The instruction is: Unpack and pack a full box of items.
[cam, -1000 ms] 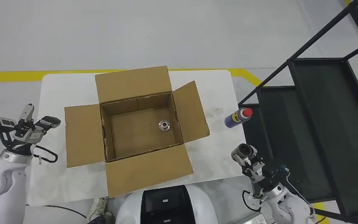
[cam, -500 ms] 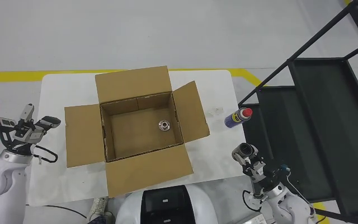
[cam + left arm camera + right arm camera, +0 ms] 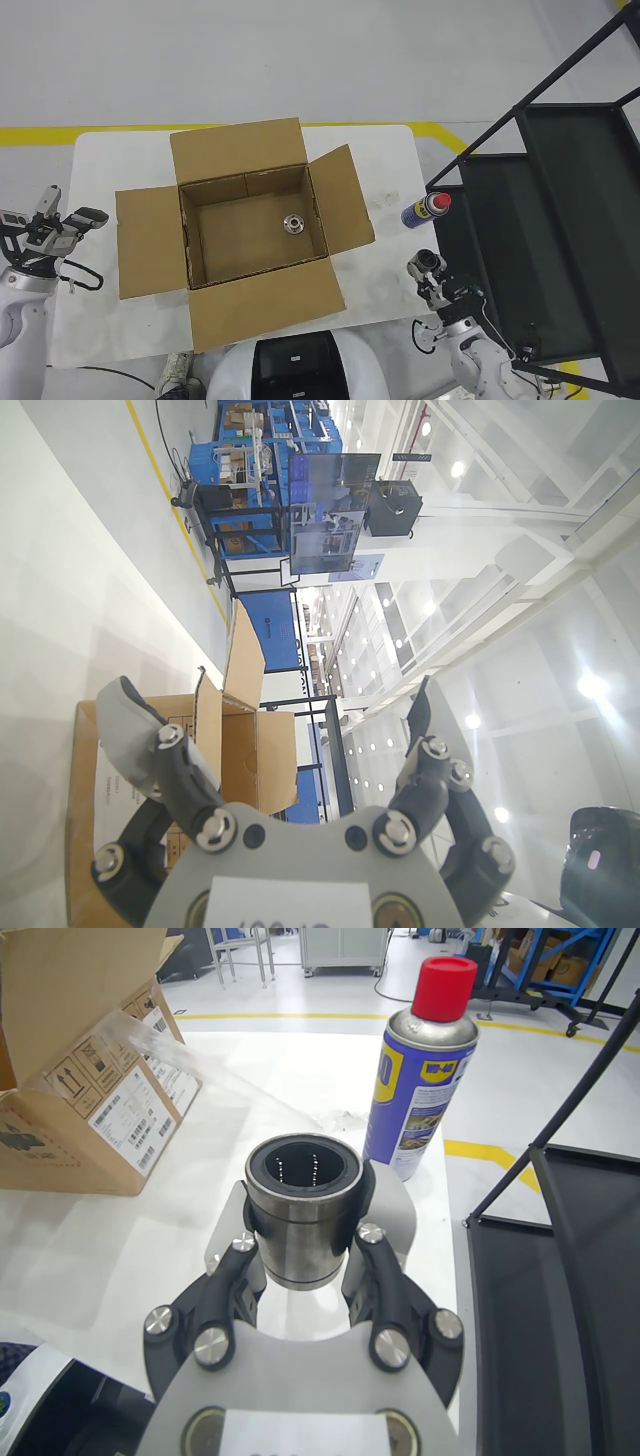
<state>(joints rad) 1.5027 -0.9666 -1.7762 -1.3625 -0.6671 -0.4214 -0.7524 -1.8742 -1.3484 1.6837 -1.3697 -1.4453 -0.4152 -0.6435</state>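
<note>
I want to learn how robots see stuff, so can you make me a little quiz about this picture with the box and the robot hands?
1. True or false: the right gripper is shut on a metal bearing.
2. The cardboard box is open. Where is the spray can? A: inside the box. B: upright on the table, outside the box. C: held in the right gripper.
3. How many things lie inside the box?

Key: 1 true. 2 B. 3 one, a small round metal part.
</note>
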